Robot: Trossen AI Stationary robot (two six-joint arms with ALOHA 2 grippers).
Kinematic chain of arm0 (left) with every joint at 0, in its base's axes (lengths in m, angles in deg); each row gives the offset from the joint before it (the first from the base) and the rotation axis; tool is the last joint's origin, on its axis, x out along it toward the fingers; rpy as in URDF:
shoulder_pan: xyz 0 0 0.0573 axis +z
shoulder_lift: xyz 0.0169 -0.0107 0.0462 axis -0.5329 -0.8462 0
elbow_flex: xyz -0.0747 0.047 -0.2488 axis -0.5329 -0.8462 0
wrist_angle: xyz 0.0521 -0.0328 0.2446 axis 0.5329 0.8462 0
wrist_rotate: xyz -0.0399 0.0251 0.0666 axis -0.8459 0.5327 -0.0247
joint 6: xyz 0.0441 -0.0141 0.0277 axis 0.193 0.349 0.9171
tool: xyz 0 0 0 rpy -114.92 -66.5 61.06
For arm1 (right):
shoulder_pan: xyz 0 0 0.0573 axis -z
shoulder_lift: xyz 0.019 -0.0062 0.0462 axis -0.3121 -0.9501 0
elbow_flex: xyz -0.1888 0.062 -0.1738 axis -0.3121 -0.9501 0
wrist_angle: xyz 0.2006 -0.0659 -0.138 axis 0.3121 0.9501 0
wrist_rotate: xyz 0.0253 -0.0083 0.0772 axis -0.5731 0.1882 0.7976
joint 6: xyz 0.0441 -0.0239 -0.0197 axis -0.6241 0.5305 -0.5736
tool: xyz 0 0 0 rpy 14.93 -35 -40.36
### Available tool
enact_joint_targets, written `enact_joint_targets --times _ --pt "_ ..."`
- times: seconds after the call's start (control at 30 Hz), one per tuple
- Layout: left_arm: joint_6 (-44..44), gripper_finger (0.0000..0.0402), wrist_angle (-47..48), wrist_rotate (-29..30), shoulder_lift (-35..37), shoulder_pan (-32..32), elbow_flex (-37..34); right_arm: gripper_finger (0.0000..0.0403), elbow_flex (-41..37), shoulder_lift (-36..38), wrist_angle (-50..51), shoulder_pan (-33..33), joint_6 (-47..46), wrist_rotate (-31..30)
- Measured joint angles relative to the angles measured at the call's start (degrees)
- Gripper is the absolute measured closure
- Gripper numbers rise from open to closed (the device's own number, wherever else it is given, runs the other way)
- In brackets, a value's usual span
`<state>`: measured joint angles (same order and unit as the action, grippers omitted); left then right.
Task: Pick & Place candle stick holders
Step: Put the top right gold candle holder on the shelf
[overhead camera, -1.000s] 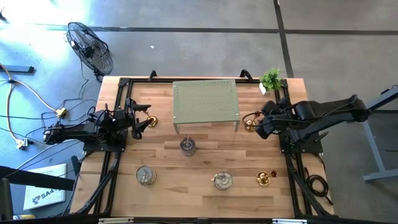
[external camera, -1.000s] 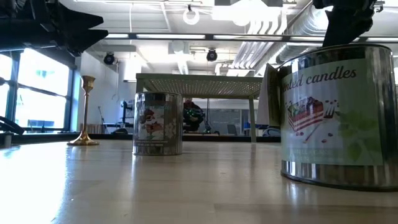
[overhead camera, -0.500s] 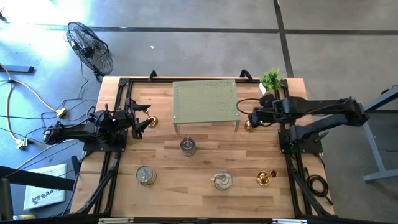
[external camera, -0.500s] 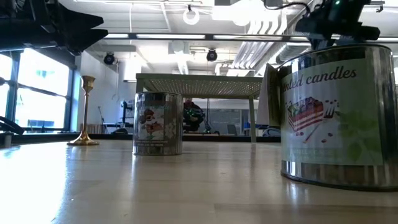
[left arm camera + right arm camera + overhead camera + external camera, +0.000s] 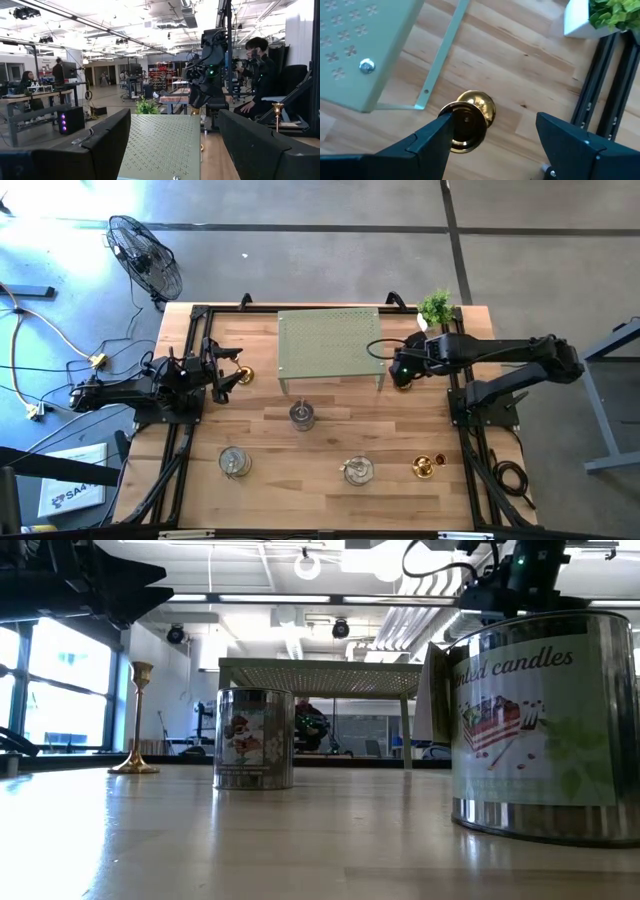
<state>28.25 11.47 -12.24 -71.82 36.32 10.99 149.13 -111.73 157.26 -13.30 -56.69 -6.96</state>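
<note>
Wooden table [image 5: 330,445], black rails down both sides, concrete floor around it; fan [image 5: 146,258] on the floor off the far left corner.

Rack [image 5: 331,343] — pale green, perforated, on thin legs, at the far middle of the table. Plant [image 5: 436,307] in a white pot at the far right corner.

Brass holders, three: one [image 5: 243,375] just left of the rack, near the left gripper; one [image 5: 403,380] just right of the rack's right legs; one [image 5: 426,467] at the near right.

Candle tins, three: one [image 5: 302,416] in front of the rack, one [image 5: 235,462] at the near left, one [image 5: 358,470] at the near middle.

Right gripper [image 5: 402,366] — over the last second the arm has shifted slightly toward the rack, lowering and turning, and now hangs directly over the brass holder there. Fingers are spread wide; the wrist view looks straight down on the holder's cup [image 5: 466,121], which sits nearer one finger than the other. Nothing is gripped. Judgement: approach nearly complete, descent and closing still to do; a slight sideways correction looks advisable to centre the stem.

Left gripper [image 5: 219,383] — unmoved at the left edge beside the first brass holder, fingers apart, holding nothing.

People at benches beyond the table.
</note>
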Motion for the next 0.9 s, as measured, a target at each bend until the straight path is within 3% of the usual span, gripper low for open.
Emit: enact_joint_targets --times 0.4,0.9 --pt "0.03 0.0105 0.0 0.03 0.0 0.0 0.0 0.0136 0.0 0.14 4.18 0.02 -2.25 -0.02" --pt "-1.17 0.0105 0.02 0.01 0.0 0.0 0.0 0.025 0.0 0.1 5.36 0.53 -2.58 3.31"
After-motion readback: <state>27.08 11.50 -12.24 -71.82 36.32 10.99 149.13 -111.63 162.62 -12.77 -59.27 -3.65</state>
